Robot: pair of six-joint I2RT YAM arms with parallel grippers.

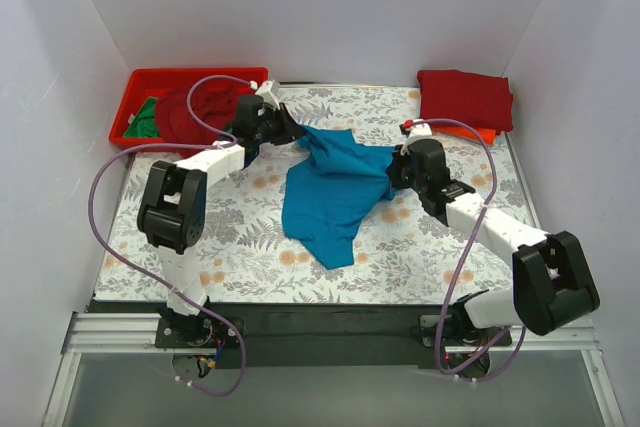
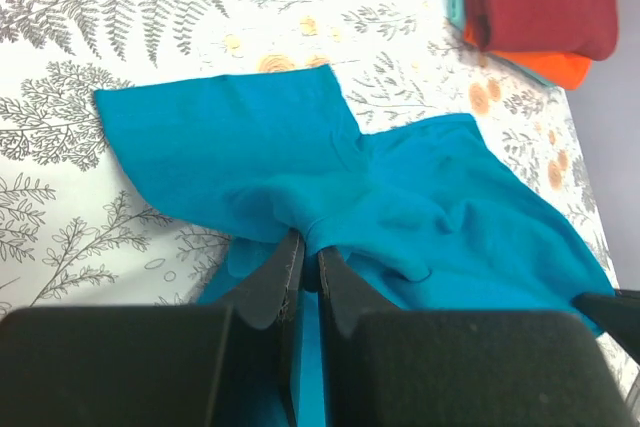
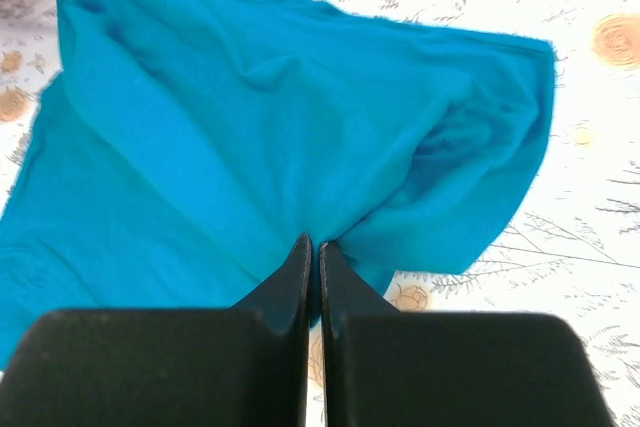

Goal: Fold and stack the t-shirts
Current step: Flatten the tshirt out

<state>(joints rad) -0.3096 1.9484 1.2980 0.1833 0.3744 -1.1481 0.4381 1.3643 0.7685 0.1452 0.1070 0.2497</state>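
Six t-shirts can be counted: one teal-blue t-shirt [image 1: 330,192] at the middle of the table [image 1: 250,237]; one folded dark red t-shirt [image 1: 465,97] with one orange t-shirt and one teal t-shirt under it, all at 2 o'clock; one crumpled dark red t-shirt [image 1: 205,107] and one green t-shirt [image 1: 148,119] at 10 o'clock

One red tray [image 1: 150,77] holds those last two

Two arms, the left arm [image 1: 175,207] at 8 o'clock and the right arm [image 1: 500,232] at 4 o'clock, carry one gripper each: the left gripper [image 1: 295,134] and the right gripper [image 1: 390,173]

Two purple cables, the left cable [image 1: 93,202] and the right cable [image 1: 494,172], run one along each arm
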